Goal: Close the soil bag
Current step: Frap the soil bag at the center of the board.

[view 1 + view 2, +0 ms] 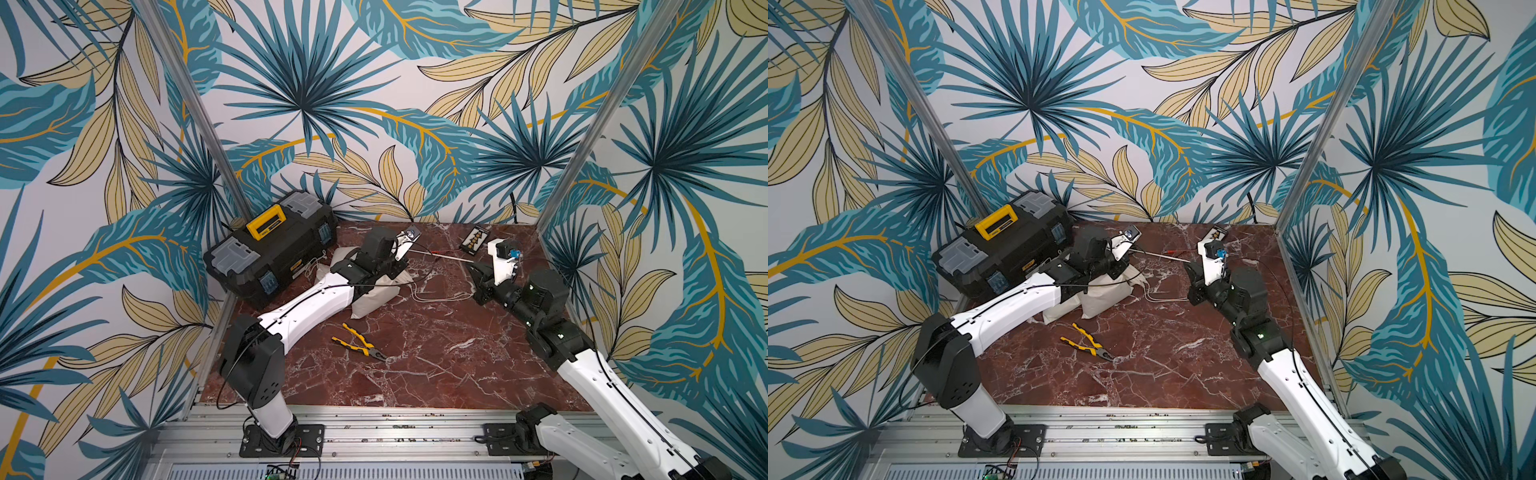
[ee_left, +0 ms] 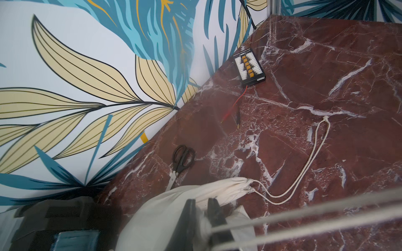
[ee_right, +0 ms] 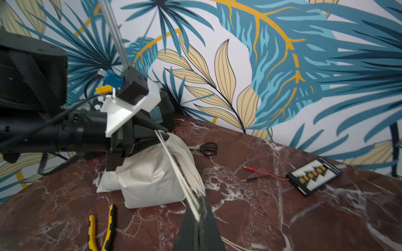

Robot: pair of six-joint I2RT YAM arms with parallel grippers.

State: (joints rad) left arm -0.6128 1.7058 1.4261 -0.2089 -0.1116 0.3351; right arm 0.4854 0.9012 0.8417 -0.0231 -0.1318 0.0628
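The soil bag [image 1: 376, 296] is an off-white cloth drawstring sack standing at the middle-left of the marble table [image 1: 415, 374]. My left gripper [image 2: 202, 215] is at the drawstring above the bag, with its black fingers [image 2: 188, 217] slightly apart. From its fingertips the doubled white drawstring [image 3: 183, 184] runs taut to my right gripper [image 3: 198, 219], which is shut on it, off to the bag's right [image 1: 473, 266]. A second drawstring loop [image 2: 304, 173] lies slack on the table beside the bag.
A black toolbox with a yellow handle [image 1: 274, 245] sits at the back left against the bag. Yellow pliers [image 1: 359, 343] lie in front of the bag, black scissors [image 2: 182, 159] behind it. A black connector board [image 1: 474, 240] with red and black leads [image 2: 233, 106] is at the back.
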